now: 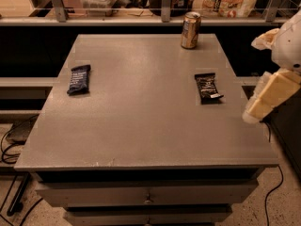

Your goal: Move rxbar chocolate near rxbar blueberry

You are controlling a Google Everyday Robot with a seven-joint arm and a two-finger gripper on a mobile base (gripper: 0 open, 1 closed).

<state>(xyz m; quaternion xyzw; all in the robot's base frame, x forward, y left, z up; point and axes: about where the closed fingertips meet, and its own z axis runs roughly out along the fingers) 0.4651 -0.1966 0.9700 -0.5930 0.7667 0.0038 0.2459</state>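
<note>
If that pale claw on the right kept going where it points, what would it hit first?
Likely the right edge of the table: the gripper, at far right, angles down-left toward it. Depth is unclear; it may pass beside it.

We note the robot's body only at the right edge of the frame. Its upper portion is a rounded white shell (pixel 289 44), with a pale cream piece (pixel 265 37) projecting from its upper left. Beneath, at mid-right of the frame, the gripper (pixel 263 102) appears as a blocky cream-yellow form ending in a whitish tip
</note>
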